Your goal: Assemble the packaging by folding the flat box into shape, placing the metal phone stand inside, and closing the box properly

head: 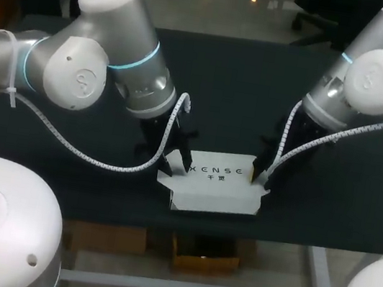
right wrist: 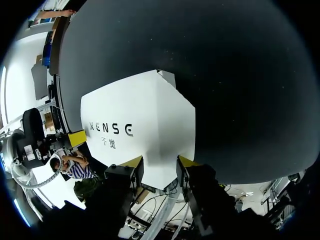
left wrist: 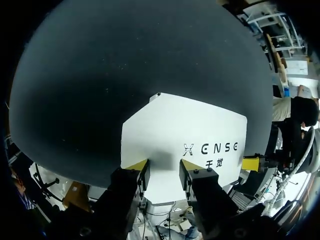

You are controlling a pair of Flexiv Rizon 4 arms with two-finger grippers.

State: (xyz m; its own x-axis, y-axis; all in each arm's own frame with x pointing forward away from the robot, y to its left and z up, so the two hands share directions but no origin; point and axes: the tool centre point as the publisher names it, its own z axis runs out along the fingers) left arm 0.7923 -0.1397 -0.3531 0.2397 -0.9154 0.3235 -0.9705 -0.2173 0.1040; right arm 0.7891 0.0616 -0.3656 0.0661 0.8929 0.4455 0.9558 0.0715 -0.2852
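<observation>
Box (head: 212, 187): white, at the near edge of the tabletop (head: 244, 86). Its inside is hidden in all views. Left hand (left wrist: 164, 167) is at its left end, right hand (right wrist: 160, 164) at its right end. Both hands are spread, with an end flap showing between the fingers of each. Cannot tell if the tips touch the card, since the fingers cover its edges there.

Dim overhead light is falling on the dark table (head: 244, 86); the white box (head: 213, 191) is glaring against it, the left arm (head: 98, 41) and right arm (head: 378, 71) catching soft highlights
</observation>
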